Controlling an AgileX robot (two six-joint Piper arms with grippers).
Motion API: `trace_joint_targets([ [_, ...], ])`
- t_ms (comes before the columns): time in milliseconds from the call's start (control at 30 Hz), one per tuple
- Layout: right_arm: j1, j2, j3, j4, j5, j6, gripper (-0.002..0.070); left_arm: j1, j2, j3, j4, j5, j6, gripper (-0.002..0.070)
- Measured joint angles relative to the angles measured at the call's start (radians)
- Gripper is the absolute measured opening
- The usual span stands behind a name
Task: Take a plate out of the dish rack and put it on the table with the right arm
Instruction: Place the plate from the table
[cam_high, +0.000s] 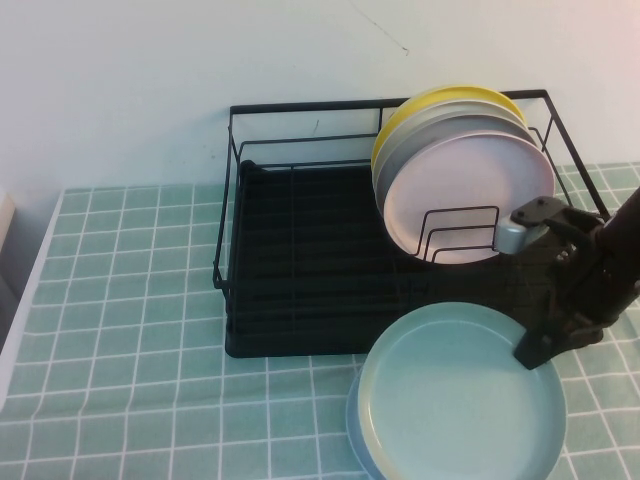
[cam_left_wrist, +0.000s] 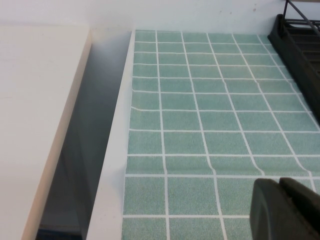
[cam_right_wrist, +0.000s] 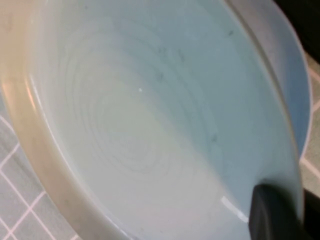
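The pale mint-green plate (cam_high: 455, 390) is held up at the front right, above a light blue plate (cam_high: 358, 442). My right gripper (cam_high: 535, 350) is shut on the mint plate's right rim, one finger inside and one outside. In the right wrist view the plate (cam_right_wrist: 140, 125) fills the picture, with the gripper (cam_right_wrist: 295, 215) on its rim and the blue plate (cam_right_wrist: 292, 75) behind. The black dish rack (cam_high: 290, 270) stands behind on the grid-cloth table (cam_high: 130, 300). My left gripper (cam_left_wrist: 282, 207) is shut and empty, over the cloth at the table's left.
A pale pink plate (cam_high: 465, 195), a grey plate (cam_high: 400, 150) and a yellow plate (cam_high: 440, 98) stand upright in the rack's right end. The rack's corner (cam_left_wrist: 300, 50) shows in the left wrist view. The table's left edge (cam_left_wrist: 112, 165) drops into a gap.
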Motion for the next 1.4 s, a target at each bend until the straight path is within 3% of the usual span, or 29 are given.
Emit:
trace_joint_targets([
  [467, 0.026, 0.033, 0.0, 0.0, -0.022, -0.007, 0.0048, 0.0, 0.0, 0.0, 0.0, 0.0, 0.0, -0.0002],
  [967, 0.03, -0.001, 0.0, 0.0, -0.028, 0.019, 0.0266, 0.0, 0.0, 0.0, 0.0, 0.0, 0.0, -0.0003],
  [1300, 0.03, -0.077, -0.002, -0.001, -0.041, 0.017, 0.028, 0.0, 0.0, 0.0, 0.0, 0.0, 0.0, -0.0003],
  [1400, 0.03, -0.124, -0.002, -0.005, -0.041, 0.017, 0.0224, 0.0, 0.0, 0.0, 0.0, 0.0, 0.0, -0.0003],
])
